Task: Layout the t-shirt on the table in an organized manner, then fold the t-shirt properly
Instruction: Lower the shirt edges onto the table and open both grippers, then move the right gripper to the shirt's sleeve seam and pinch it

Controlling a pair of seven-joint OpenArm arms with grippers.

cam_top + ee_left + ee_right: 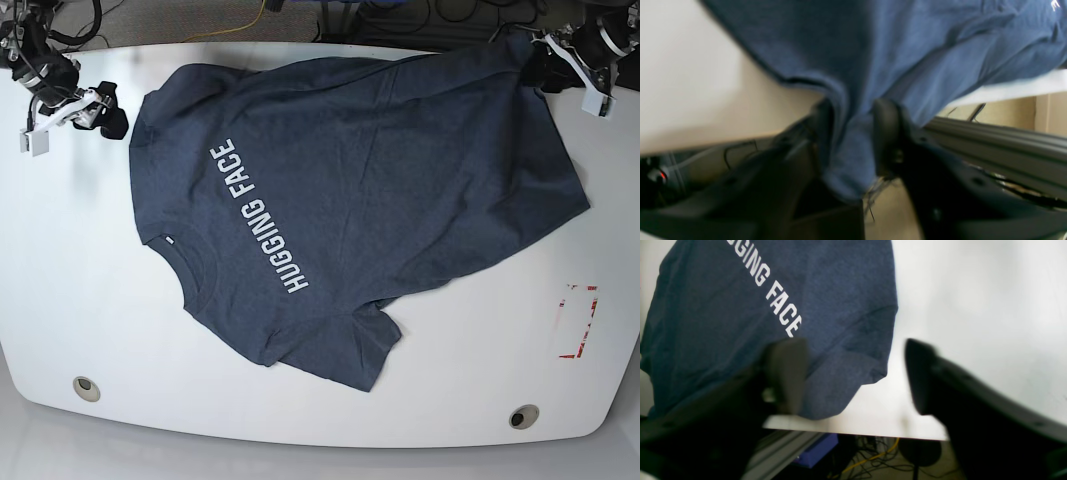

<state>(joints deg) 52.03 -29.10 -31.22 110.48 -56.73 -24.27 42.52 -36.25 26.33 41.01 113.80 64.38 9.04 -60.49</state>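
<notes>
Desk [60,300]: white, glossy; carries the shirt; two grommet holes near the front edge, red tape outline [578,320] near the front right corner in the base view.
Shirt [360,190]: spread print-up across the desk's middle and far side, lettering legible; hem corner bunched at the far right corner, hanging a little over the far edge; one sleeve toward the front edge, the other by the far left corner.
Left pincer [853,140]: at the far right corner, jaws part-spread with a fold of hem cloth between them; whether gripped or loosened, cannot tell.
Right pincer [857,373]: at the far left corner, jaws spread wide, holding nothing; one finger over the sleeve, the other over bare desk.
Progress: layout mostly done, judging by the flat body; hem corner not yet smoothed; folding not begun.
Containers: none in view.
</notes>
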